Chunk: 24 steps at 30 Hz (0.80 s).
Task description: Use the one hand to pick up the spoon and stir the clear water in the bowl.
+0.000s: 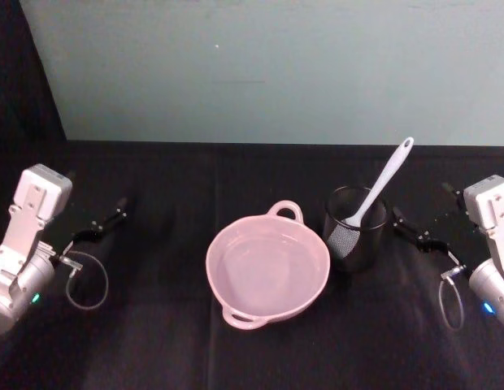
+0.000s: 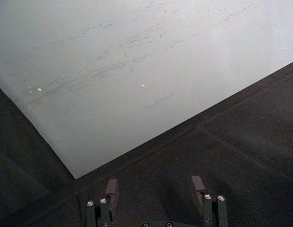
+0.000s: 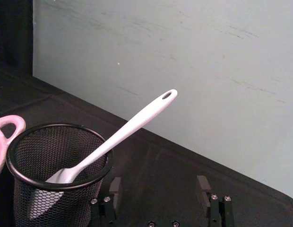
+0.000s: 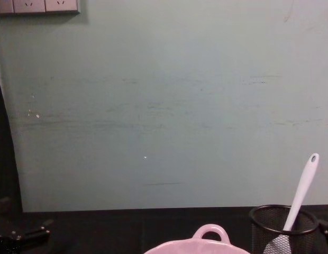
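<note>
Right gripper (image 3: 158, 185), nearest, hangs with jaws spread wide and empty near the mesh cup (image 1: 355, 240) where the spoon (image 1: 382, 185) leans handle-up, right of the bowl (image 1: 228, 284), so I judge step 1, the pickup, unstarted: next I must reach up and pinch that handle, while the left gripper (image 2: 153, 187) idles far left, jaws likewise apart.

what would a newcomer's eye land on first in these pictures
The pink bowl stands out most, sitting in the middle of the black table with what looks like clear water inside. Just to its right, a white spoon leans out of a black mesh cup, its handle pointing up and to the right. The left gripper and right gripper sit open and empty at the table's two sides, the right one close to the cup.
</note>
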{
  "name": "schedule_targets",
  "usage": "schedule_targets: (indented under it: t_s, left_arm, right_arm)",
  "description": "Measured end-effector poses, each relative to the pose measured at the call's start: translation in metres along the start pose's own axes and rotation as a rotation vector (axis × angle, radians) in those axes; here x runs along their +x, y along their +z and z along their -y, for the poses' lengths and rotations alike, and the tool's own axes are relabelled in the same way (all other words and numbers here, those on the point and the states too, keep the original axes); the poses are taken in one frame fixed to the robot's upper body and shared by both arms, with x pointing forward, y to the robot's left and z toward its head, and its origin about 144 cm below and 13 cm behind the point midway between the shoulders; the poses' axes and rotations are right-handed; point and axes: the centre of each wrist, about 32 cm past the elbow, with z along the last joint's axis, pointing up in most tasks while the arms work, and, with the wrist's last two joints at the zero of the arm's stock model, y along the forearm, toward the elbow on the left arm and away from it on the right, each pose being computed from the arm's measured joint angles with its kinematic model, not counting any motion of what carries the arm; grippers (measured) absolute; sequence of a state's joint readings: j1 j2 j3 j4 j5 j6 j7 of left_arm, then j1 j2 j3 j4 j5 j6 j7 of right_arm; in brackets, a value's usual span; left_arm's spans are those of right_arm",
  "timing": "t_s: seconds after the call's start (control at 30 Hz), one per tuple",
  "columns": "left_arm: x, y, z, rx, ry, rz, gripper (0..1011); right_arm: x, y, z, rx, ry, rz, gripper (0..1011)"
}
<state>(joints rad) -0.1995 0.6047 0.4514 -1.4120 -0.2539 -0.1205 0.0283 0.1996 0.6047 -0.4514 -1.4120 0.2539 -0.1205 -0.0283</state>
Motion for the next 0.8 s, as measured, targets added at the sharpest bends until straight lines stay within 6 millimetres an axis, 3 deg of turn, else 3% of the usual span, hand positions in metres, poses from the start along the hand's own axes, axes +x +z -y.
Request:
schedule_targets:
  t_s: [0.6, 0.8]
  left_arm:
    - [0.0, 0.0, 0.0, 0.0, 0.0, 0.0, 1005]
    - [0.0, 0.0, 0.0, 0.0, 0.0, 0.0, 1005]
  right_arm:
    - [0.0, 0.0, 0.001, 0.001, -0.001, -0.001, 1003]
    - [0.002, 0.0, 0.012, -0.002, -0.015, -0.027, 1003]
